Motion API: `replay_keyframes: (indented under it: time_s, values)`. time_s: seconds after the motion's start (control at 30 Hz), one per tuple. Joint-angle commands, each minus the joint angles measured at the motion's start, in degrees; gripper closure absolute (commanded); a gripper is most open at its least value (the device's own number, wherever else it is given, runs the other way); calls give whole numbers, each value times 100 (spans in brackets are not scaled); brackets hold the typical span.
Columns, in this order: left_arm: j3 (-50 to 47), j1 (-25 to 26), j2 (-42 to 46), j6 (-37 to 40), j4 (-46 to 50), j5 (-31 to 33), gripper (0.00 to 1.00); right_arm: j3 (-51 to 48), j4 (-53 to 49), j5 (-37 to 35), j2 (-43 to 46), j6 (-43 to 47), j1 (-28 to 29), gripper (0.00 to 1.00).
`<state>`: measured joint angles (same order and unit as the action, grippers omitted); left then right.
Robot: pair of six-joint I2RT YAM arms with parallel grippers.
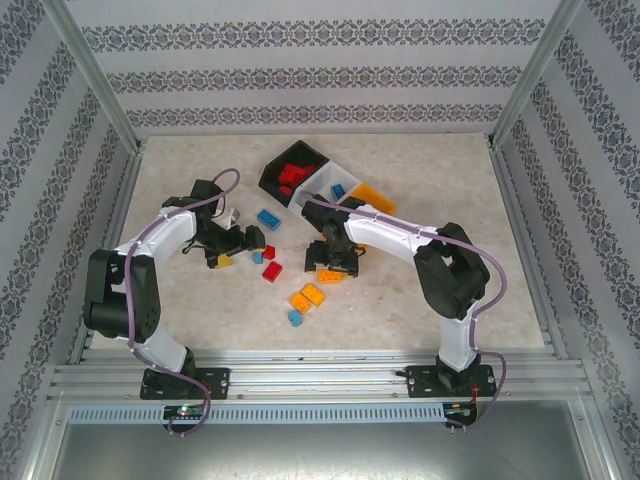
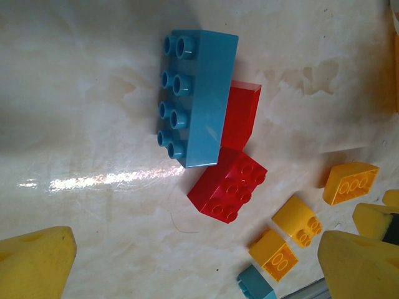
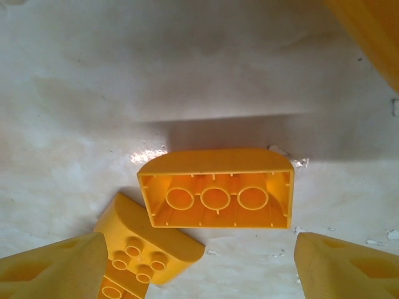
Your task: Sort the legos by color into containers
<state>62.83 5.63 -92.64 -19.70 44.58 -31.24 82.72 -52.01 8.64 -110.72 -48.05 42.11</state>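
Legos [image 1: 271, 270] clustered mid-table, containers [image 1: 307, 194] behind, open tabletop [image 1: 200, 310] toward edges

High rear camera overlooks the table [image 1: 413, 312]; wrist cameras peer down closely.

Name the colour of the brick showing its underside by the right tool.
Brick: orange-yellow, best in right wrist view.

bins: black plastic bin [image 1: 278, 163] holding red bricks [image 1: 293, 176], white plastic bin [image 1: 314, 190] holding a light blue brick [image 1: 338, 190], orange-yellow plastic bin [image 1: 374, 196], joined in a slanted row | loose: long light blue brick [image 2: 201, 99], studs sideways, against two red studded bricks [image 2: 228, 192]; small orange bricks [image 2: 298, 222] scattered near | large orange brick [image 3: 215, 190] on its side, hollow underside showing, beside a studs-up orange brick [image 3: 140, 249]
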Motion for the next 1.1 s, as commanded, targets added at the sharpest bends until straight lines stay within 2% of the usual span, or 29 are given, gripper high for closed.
replay_keyframes:
  time_s: [0.0,0.53,0.67,0.9,1.07]
  values:
    - [-5,50,215,44,117,-20,0,144,-59,-256,-16,132,-61,20]
    - [6,48,246,63,183,20,0,318,145,-39,-745,276,-112,22]
    - [5,46,215,77,170,21,0,324,113,-48,-835,279,-111,25]
    - [23,50,184,85,176,9,0,357,44,-148,-751,290,-107,42]
    - [19,51,176,97,171,5,0,476,-59,-214,-506,292,-138,42]
